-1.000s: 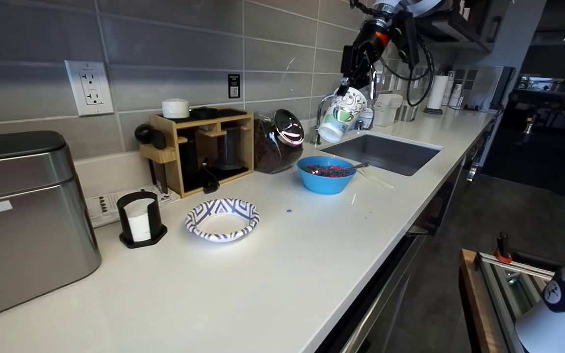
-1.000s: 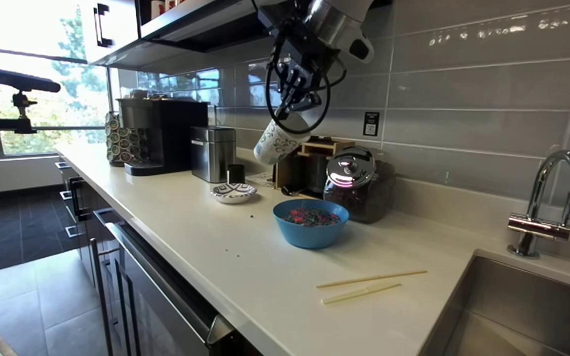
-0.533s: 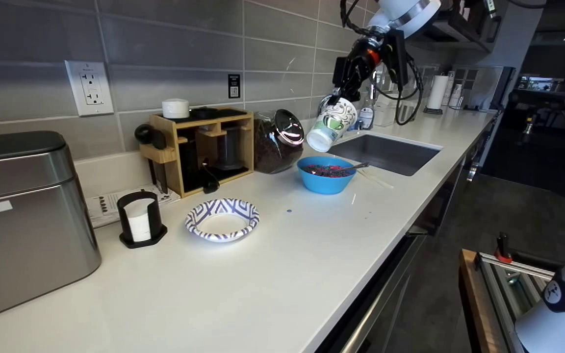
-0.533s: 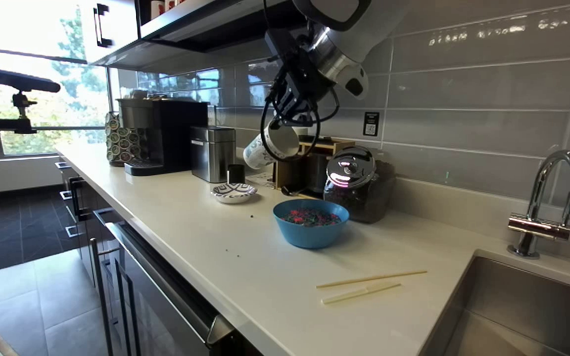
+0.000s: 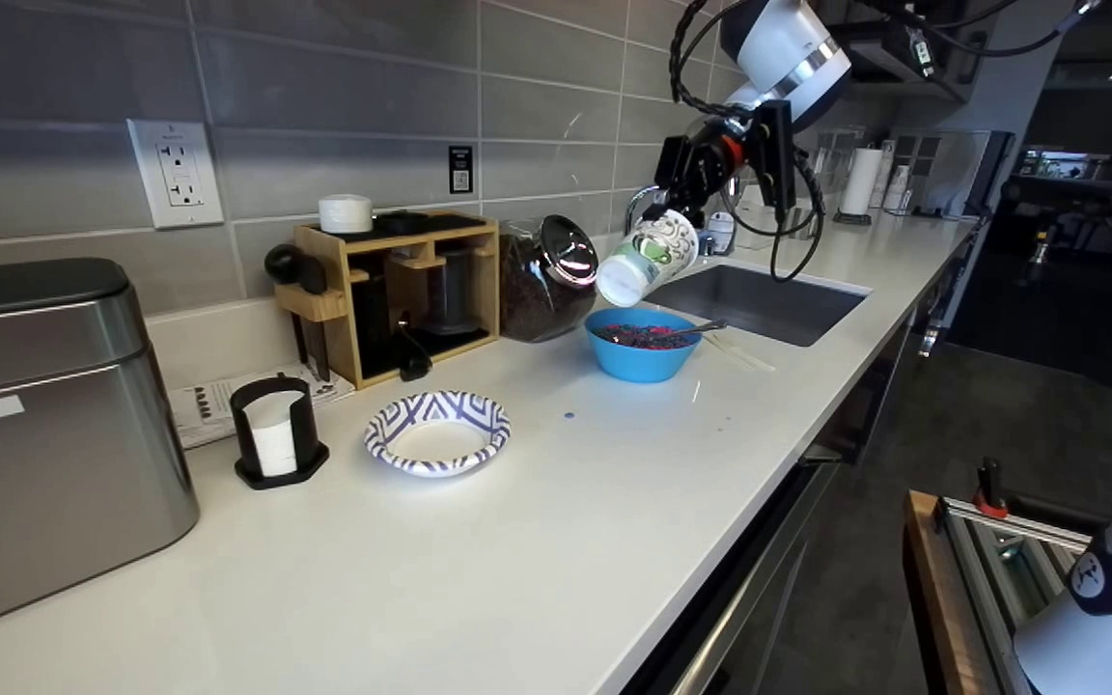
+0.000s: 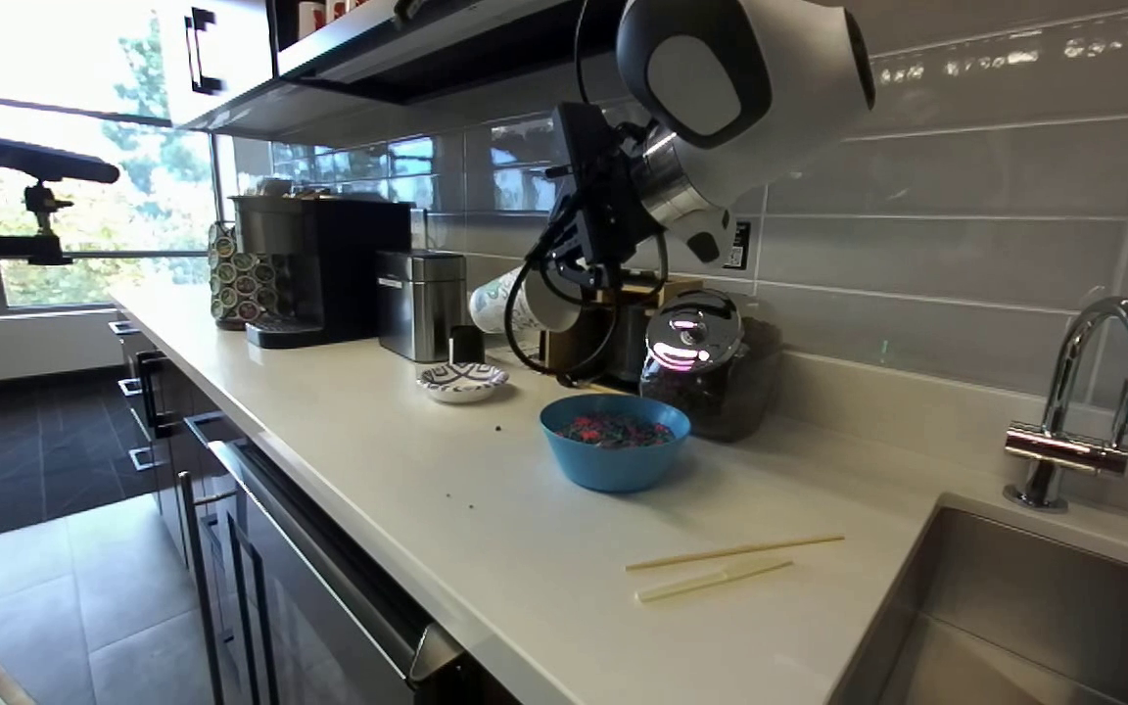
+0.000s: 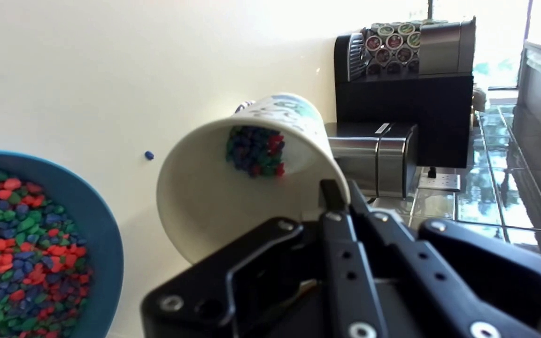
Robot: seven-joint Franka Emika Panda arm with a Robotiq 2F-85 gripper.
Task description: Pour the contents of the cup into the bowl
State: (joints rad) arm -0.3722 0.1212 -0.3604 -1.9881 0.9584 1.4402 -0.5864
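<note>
Pouring step: lining up and tilting, I judge; the tip-out is not yet done.
Pincer (image 7: 344, 193): one, pinched narrow on the rim of the cup (image 5: 651, 256).
Cup: one, in the air higher than the bowl (image 6: 613, 468), leaning well over; in the wrist view its mouth appears beside the bowl, not over it.
Pebbles (image 7: 254, 150) in the cup: red, green and blue, lying deep toward its base; too many to count.
Next move: probably calls for carrying the mouth over the bowl, then tipping further until the mouth is lower than the base.
Bowl: one, upright on the counter (image 5: 402, 569), bearing a pile of like pebbles, uncounted.
Stray bits (image 7: 149, 155): three, one blue and near the bowl, two mere specks from the bowl toward the counter's open edge.
Jar (image 6: 721, 392): one, near the bowl, away from that edge.
Sticks (image 6: 735, 552): two, between the bowl and the one sink (image 5: 759, 299).
Dish (image 5: 437, 439): one, patterned, on the bowl's side away from the sink.
Coffee maker (image 6: 358, 264): one, far from the bowl, past the dish.
</note>
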